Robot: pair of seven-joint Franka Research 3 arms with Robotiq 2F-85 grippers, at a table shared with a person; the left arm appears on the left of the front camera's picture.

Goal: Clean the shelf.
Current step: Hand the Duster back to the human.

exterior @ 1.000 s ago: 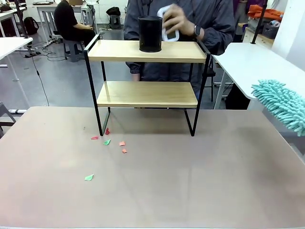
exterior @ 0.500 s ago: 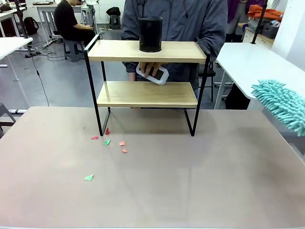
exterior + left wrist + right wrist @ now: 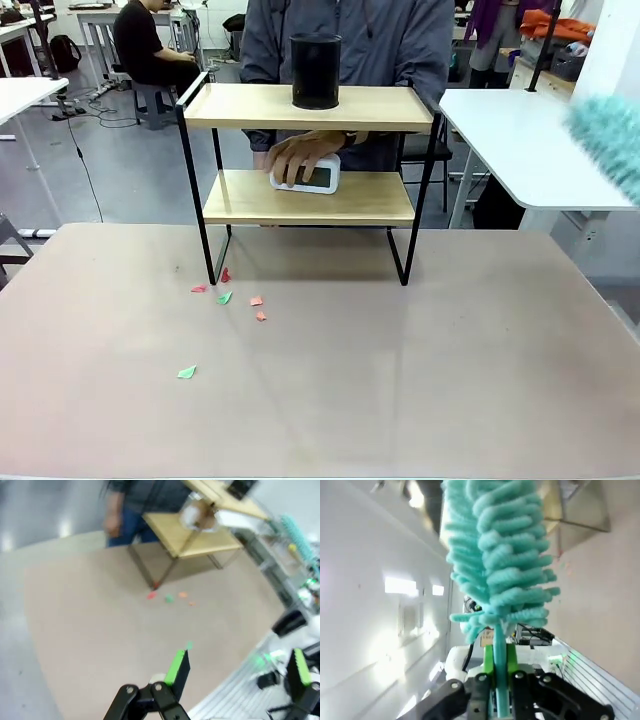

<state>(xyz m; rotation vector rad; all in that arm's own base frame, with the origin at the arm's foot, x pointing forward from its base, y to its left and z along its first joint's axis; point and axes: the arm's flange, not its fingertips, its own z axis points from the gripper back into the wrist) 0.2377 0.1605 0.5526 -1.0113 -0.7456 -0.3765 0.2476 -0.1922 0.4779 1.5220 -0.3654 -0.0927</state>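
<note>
The shelf [image 3: 310, 108] stands at the far middle of the table, with two wooden boards in a black frame. A black cylinder [image 3: 315, 71] sits on its top board. A person's hand [image 3: 300, 155] rests on a white device [image 3: 312, 178] on the lower board. My right gripper [image 3: 499, 652] is shut on the handle of a teal fluffy duster [image 3: 500, 555]. The duster's head [image 3: 610, 135] shows blurred at the right edge of the front view. My left gripper [image 3: 239, 667] hangs open and holds nothing, high above the table's near side, with the shelf [image 3: 200, 537] far ahead of it.
Small red and green paper scraps [image 3: 228, 296] lie on the table by the shelf's front left leg, and one green scrap [image 3: 187, 372] lies nearer. A white side table [image 3: 520, 140] stands at the right. The person stands right behind the shelf.
The person's hand brought the white device down from above the top board onto the lower board. The duster rose and drifted right, partly out of the front view.
</note>
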